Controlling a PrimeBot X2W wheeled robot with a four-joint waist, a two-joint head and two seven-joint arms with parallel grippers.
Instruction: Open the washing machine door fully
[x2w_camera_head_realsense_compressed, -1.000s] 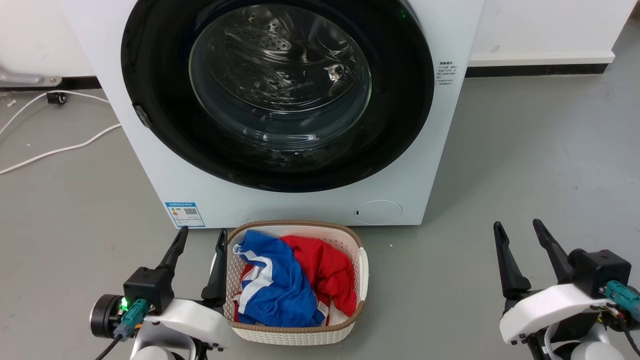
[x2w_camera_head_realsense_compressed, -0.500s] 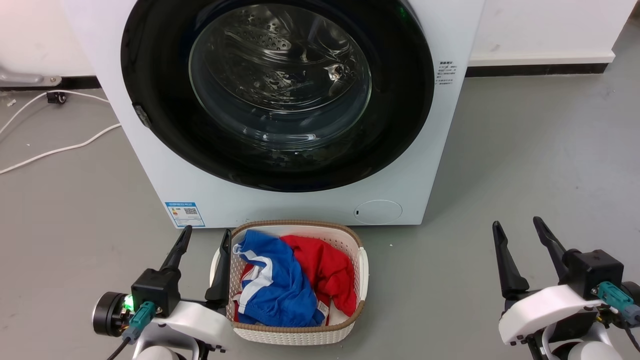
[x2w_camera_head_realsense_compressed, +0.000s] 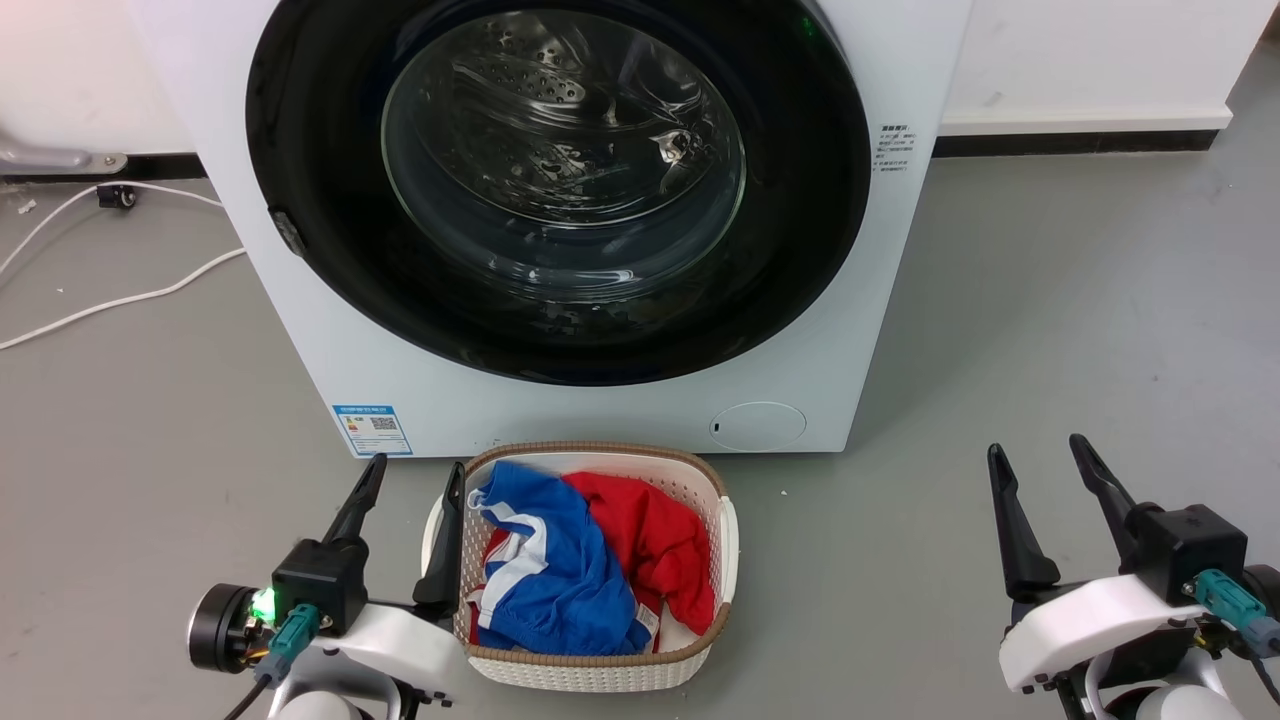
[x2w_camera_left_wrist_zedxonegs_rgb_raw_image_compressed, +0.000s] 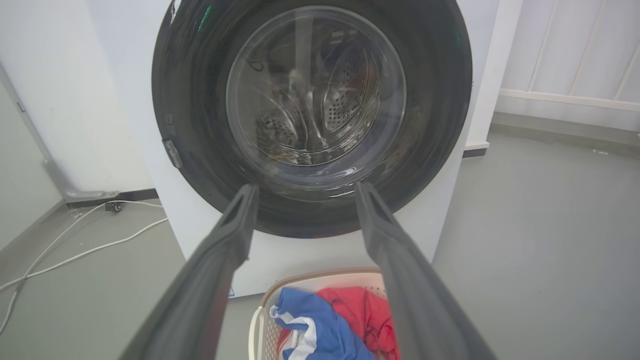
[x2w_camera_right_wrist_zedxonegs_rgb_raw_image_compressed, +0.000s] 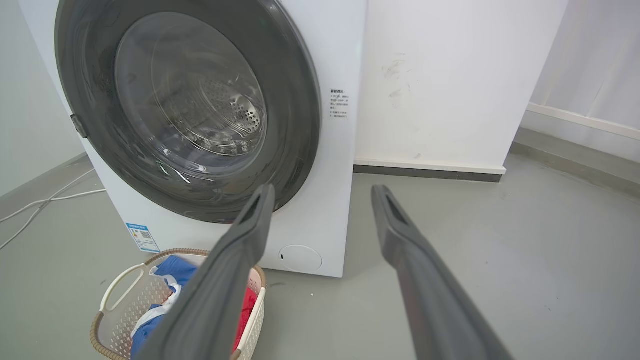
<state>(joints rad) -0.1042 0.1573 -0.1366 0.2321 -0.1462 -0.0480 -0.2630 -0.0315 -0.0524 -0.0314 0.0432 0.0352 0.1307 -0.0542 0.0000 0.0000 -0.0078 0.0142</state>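
Nothing of the task is done yet, as far as the views show. The door (x2w_camera_head_realsense_compressed: 558, 180) is shut, its black ring flat against the front of the washer (x2w_camera_head_realsense_compressed: 560, 420). No gap is visible along its rim in the head view or in either wrist view. A small grey tab (x2w_camera_head_realsense_compressed: 287, 231) sits on the left side of the rim (likely the catch or pull, though it is too small to be sure).

The left gripper (x2w_camera_head_realsense_compressed: 416, 464) hovers low over the floor (x2w_camera_head_realsense_compressed: 1050, 300), its fingers spread wide and holding nothing. Its inner finger lies just beside, or over, the left edge of the basket (x2w_camera_head_realsense_compressed: 729, 530); I cannot tell whether they touch. In the left wrist view these fingers point at the lower half of the door. The right gripper (x2w_camera_head_realsense_compressed: 1035, 446) hangs well off to the right of the washer, fingers likewise wide apart and empty. Both grippers are well short of the door.

The basket, holding blue and red clothes (x2w_camera_head_realsense_compressed: 560, 570), stands on the floor close against the foot of the washer, below the door.

What is left is the whole job: reach the rim, release the catch, and swing the door round to its full stop. I judge the basket low enough to clear the swing, but an arm reaching in would have to pass over it.
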